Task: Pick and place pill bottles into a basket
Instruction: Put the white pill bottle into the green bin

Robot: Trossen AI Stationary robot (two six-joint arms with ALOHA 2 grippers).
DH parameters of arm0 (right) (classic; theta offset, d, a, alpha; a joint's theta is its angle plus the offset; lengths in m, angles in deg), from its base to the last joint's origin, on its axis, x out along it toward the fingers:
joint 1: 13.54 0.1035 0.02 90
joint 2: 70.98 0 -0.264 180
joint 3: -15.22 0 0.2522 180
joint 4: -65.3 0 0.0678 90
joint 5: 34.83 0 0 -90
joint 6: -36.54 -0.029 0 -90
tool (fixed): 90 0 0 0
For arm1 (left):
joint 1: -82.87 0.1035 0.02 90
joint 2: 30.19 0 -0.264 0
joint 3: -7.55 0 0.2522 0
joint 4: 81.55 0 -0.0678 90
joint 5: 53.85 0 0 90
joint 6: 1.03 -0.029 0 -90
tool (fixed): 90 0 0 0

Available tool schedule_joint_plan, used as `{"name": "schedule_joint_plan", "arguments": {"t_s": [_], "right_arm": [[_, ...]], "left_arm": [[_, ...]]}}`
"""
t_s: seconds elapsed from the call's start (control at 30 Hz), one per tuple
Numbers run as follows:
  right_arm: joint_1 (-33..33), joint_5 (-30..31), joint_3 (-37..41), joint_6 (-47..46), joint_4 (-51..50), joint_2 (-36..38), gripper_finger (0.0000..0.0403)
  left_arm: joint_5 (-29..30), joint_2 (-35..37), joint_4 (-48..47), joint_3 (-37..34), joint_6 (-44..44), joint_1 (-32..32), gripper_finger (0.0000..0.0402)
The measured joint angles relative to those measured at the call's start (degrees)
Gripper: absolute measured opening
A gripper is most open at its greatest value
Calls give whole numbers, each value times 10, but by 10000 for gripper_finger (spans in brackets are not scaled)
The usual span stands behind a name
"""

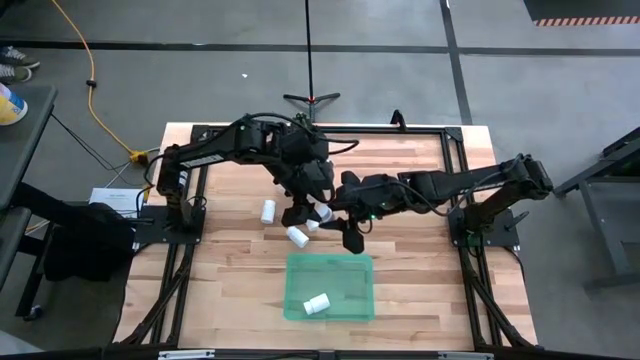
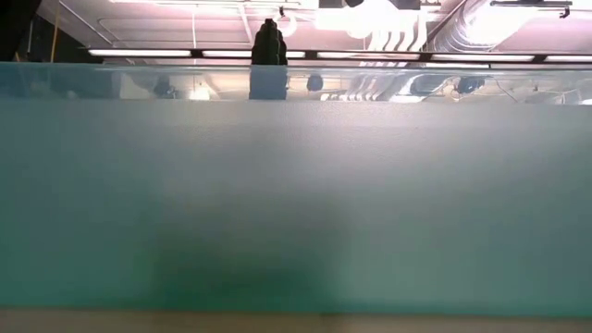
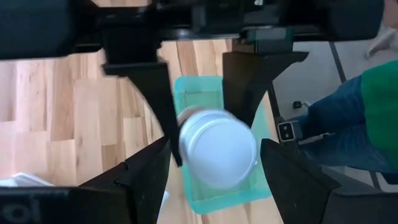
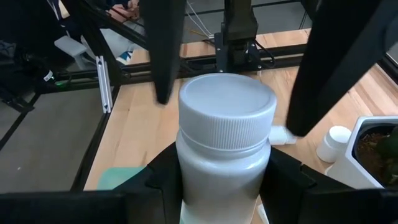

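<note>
Where the two arms meet over the middle of the table, one pill bottle (image 4: 224, 143) is clamped by the right gripper (image 4: 224, 177); its dark fingers (image 4: 163, 177) press on the lower body on both sides, and the ribbed white cap stands clear of them. The left gripper (image 3: 214, 152) faces that cap end-on with its fingers (image 3: 146, 177) spread wide, flanking the bottle without touching it. From above, this hand-to-hand spot is mostly covered by the arms' wrists, so the bottle itself is hard to pick out there.

No label or writing shows on the bottle; its wall and cap are plain white.

Two more bottles lie on the wood just beside the grippers, the left bottle (image 1: 268, 211) and the nearer bottle (image 1: 298, 236), both apart from the basket (image 1: 355, 265). A fourth, the basket bottle (image 1: 317, 304), lies on its side inside the green tray near its front left corner; the rest of the tray floor is bare. The basket sits near the table's front edge, with open wood on either side.

The right wrist view catches the white plant pot (image 4: 367, 155), cut off at the picture's edge, with a small bottle standing just beside it.

The low view is almost wholly filled by the basket's translucent green wall, with a dark gripper tip, ceiling lights and ducts above it.

A person's blue trouser leg (image 3: 336, 130) shows beyond the table.
</note>
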Motion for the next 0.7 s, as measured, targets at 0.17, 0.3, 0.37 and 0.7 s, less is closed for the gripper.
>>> {"name": "schedule_joint_plan", "arguments": {"t_s": [0.17, 0.3, 0.37, 0.7], "right_arm": [[0, 0, 0, -2, 0, 0, 153], [0, 1, 0, -4, -3, 0, 153], [0, 1, 0, -4, -1, 0, 153], [-1, 1, 0, -18, -3, 0, 155]], "left_arm": [[10, -6, 1, -1, 0, 0, 282], [24, -9, -1, -1, 3, 0, 271], [28, -8, 0, -1, 2, 0, 250], [37, -7, -1, -1, -7, 0, 191]]}}
